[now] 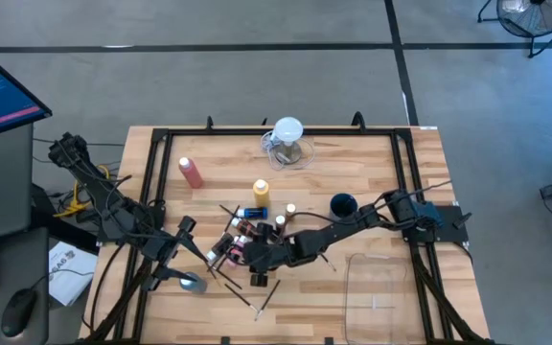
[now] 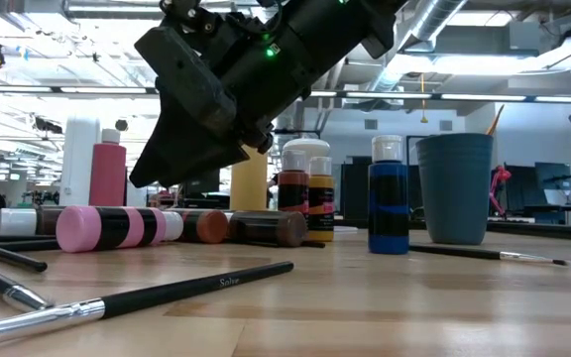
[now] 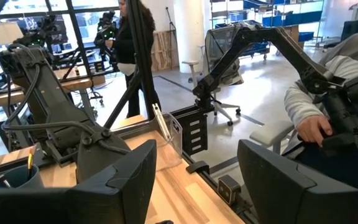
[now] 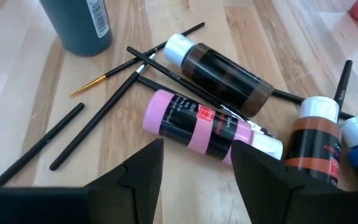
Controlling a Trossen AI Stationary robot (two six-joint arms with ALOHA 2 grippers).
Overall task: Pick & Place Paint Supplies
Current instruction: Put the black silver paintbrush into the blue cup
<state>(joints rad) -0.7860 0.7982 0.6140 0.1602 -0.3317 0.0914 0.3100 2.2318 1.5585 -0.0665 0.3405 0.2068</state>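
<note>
table (image 1: pixel 372 172): pale blond wood planks, black frame. pink paint bottle (image 4: pixel 194 125): lying down, pink body, black label bands, white cap. brown paint bottle (image 4: pixel 225 70): brown, black label, white cap. upright bottle (image 2: pixel 389 198): blue, black label, white cap. squeeze bottles: pink-red (image 1: pixel 192 172), yellow (image 1: pixel 261 192). cup (image 2: pixel 453 186): dark teal. paintbrushes (image 4: pixel 101 113): black handles; one has an orange tip.

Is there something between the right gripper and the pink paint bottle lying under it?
Nothing visible blocks it. The right gripper is open above the lying pink bottle. A thin dark paintbrush lies beside the bottle's far side, next to the brown bottle.
</note>
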